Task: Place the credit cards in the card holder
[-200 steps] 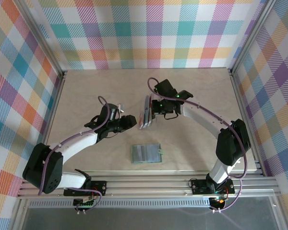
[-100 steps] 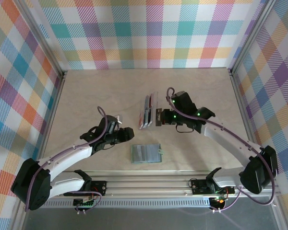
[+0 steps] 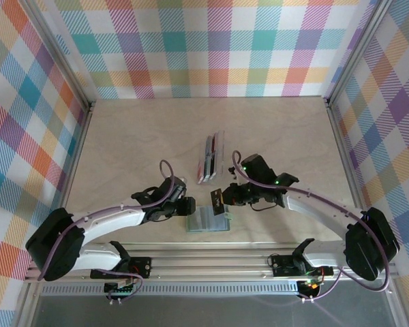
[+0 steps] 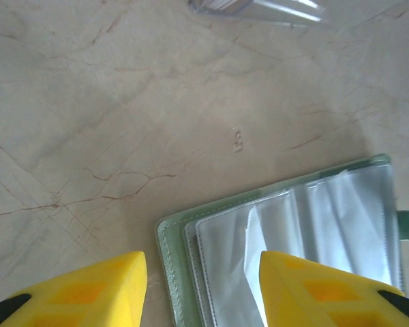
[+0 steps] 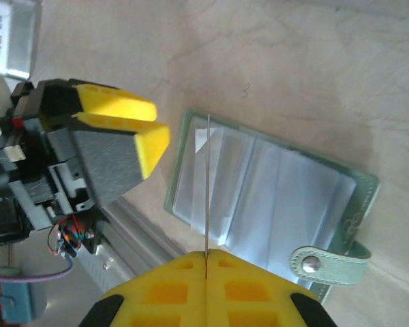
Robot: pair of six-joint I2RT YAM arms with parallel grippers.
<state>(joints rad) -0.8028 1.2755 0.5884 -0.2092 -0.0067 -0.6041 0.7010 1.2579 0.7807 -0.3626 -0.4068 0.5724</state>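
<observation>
The card holder (image 3: 207, 221) lies open on the worktop (image 3: 136, 136). The right pincer (image 5: 206, 255) is clamped on a dark credit card (image 5: 207, 184), held edge-on just above it. The left pincer (image 4: 203, 289) stands half-spread at its left edge.

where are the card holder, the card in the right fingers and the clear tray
card holder (image 3: 208, 221), top view, its clear sleeves
card (image 3: 217, 199), top view, its dark face
clear tray (image 3: 221, 148), top view, its right wall
</observation>
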